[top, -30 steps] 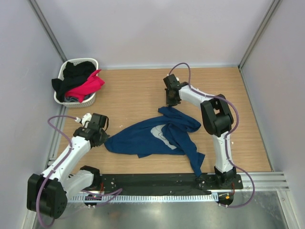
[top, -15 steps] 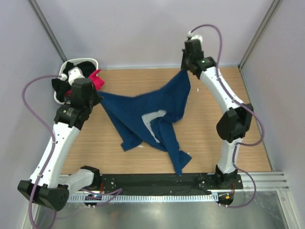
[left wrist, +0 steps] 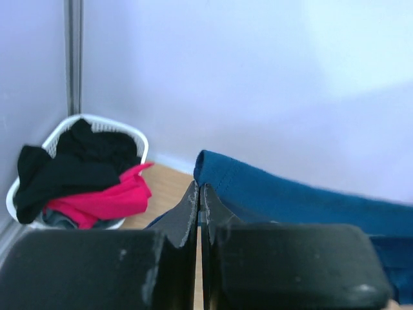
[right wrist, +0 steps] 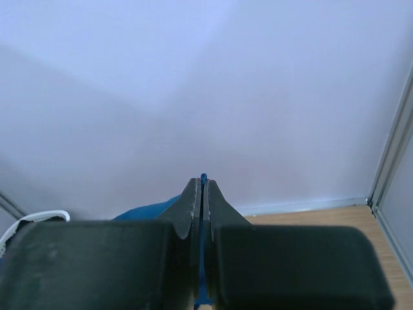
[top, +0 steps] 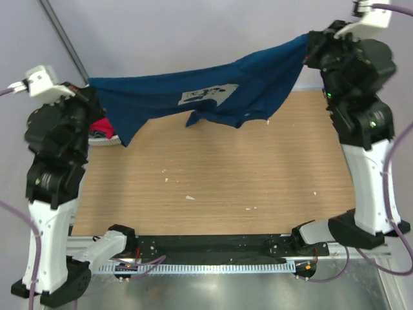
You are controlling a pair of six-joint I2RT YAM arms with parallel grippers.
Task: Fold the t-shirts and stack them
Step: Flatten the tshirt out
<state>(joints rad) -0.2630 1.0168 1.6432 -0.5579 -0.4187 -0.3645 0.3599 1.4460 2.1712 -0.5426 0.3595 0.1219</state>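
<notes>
We pinch the navy t-shirt (top: 155,103) taut, upper frame, in left gripper (left wrist: 199,188) and right gripper (right wrist: 202,183); thin holds may slip

You've got the navy tee (top: 261,81) stretched wide in the air, pale print (top: 208,95) showing on top, lower edge sagging. Pink tee (left wrist: 106,197) and black tee (left wrist: 68,168) lie crumpled in the basket (left wrist: 141,147).

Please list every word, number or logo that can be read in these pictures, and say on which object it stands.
No text can be read.
The pale chest print on the navy t-shirt shows dark marks, too small and blurred to read.
The white basket carries no visible label.
</notes>
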